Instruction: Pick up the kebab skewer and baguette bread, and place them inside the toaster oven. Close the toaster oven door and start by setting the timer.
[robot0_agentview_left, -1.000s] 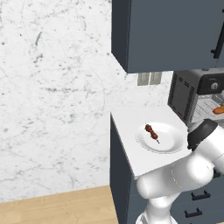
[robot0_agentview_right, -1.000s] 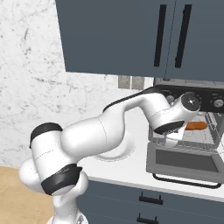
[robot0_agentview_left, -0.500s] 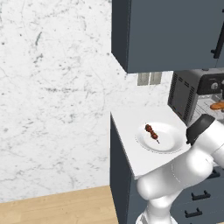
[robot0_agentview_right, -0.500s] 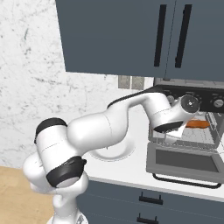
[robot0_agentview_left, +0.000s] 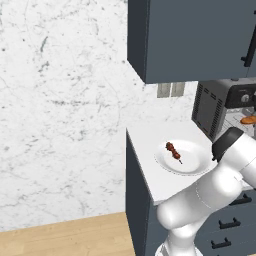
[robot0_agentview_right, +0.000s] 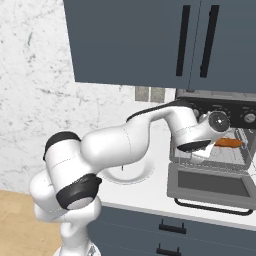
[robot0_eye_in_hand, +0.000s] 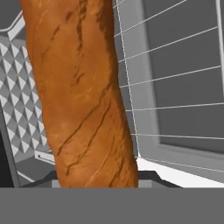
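My gripper (robot0_agentview_right: 212, 149) is shut on the baguette bread (robot0_eye_in_hand: 83, 96), a long orange-brown loaf that it holds inside the open toaster oven (robot0_agentview_right: 216, 98), just above the wire rack (robot0_eye_in_hand: 175, 87). The loaf's end (robot0_agentview_left: 248, 120) shows in the oven mouth, and from the right side the baguette (robot0_agentview_right: 227, 143) lies level over the rack. The toaster oven door (robot0_agentview_right: 210, 186) hangs down flat, its bar handle toward the counter's front. The kebab skewer (robot0_agentview_left: 173, 151) lies on the white plate (robot0_agentview_left: 194, 165), left of the toaster oven (robot0_agentview_left: 207, 107).
Dark upper cabinets (robot0_agentview_right: 150, 40) hang close above the oven. A wall outlet (robot0_agentview_left: 170, 90) sits behind the plate. The counter ends at a left edge (robot0_agentview_left: 137, 165) beside the marble wall. My arm partly hides the plate (robot0_agentview_right: 131, 176).
The arm has stretched a little farther toward the oven and carried the baguette slightly deeper over the rack. The skewer and plate have not moved.
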